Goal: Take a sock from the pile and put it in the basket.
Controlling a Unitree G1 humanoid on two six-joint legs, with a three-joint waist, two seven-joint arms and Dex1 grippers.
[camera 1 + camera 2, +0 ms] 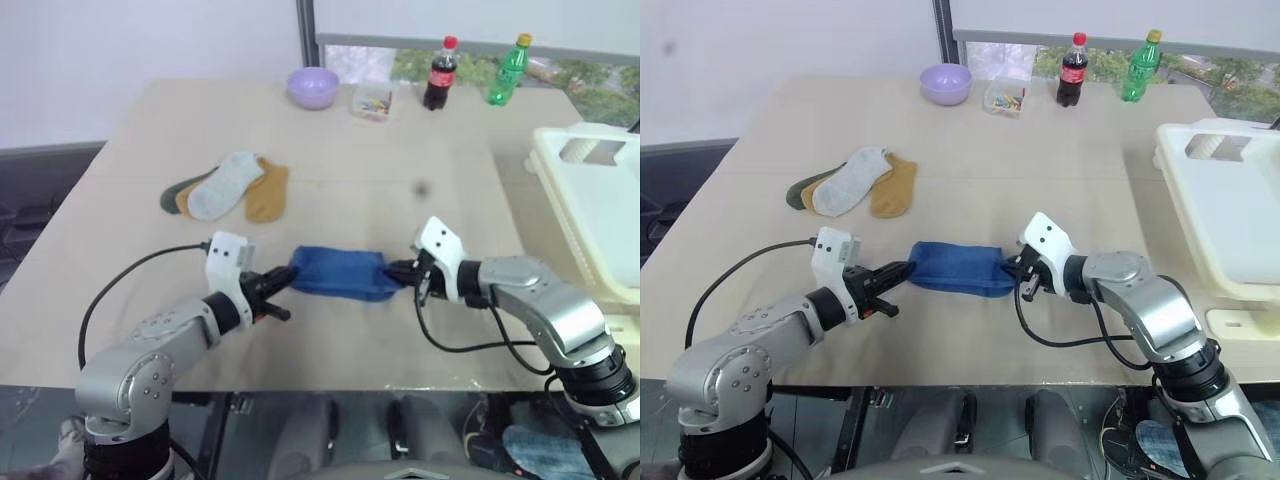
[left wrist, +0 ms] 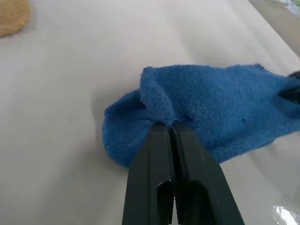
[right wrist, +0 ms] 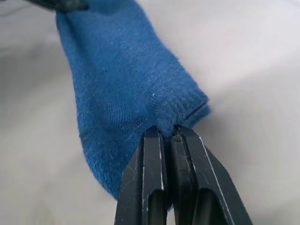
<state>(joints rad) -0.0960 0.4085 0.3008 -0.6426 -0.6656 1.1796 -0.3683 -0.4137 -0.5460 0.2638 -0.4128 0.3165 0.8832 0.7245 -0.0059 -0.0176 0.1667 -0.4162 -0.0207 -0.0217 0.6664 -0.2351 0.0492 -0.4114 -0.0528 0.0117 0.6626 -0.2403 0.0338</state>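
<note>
Your L gripper (image 2: 169, 129): clamped on toe end of blue sock (image 1: 338, 272); R gripper (image 3: 168, 131): pinching cuff end; sock stretched between them over table (image 1: 120, 230), apart from pile (image 1: 228, 188)

My arms: silver-grey rounded shells w/ black joint bands. White cam block on each wrist. Left gripper (image 1: 287, 281) and right gripper (image 1: 397, 270): black fingers. Black cables loop lower left & lower right of frame.

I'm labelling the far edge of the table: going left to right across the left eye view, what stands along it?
lilac bowl → small clear container → cola bottle → green bottle
</note>
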